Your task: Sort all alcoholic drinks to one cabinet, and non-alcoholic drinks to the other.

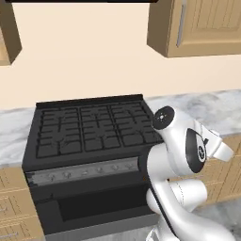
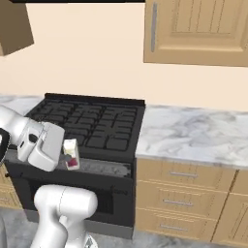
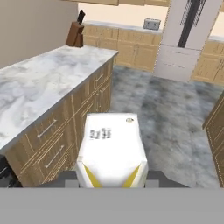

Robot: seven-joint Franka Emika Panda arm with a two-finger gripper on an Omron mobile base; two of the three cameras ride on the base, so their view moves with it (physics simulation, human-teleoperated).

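My gripper (image 2: 71,156) is shut on a small white squarish drink container (image 2: 70,151), held low in front of the stove's control panel. In the hand view this white container (image 3: 113,151) stands between my gripper (image 3: 111,178) fingertips, with yellow triangles near its base and small dark print on top. I cannot read a label that tells which kind of drink it is. The tan wall cabinet with the long vertical grey bar handle (image 1: 200,26) (image 2: 196,29) hangs above the counter to the right of the stove, door shut. A corner of another wall cabinet (image 2: 14,29) (image 1: 8,33) shows at the upper left.
A black gas stove (image 1: 89,127) (image 2: 92,123) sits ahead. A marble counter (image 2: 193,133) over tan drawers runs to its right. The hand view looks along that counter (image 3: 39,92) to a knife block (image 3: 75,33), a toaster (image 3: 152,24) and a grey floor (image 3: 175,113).
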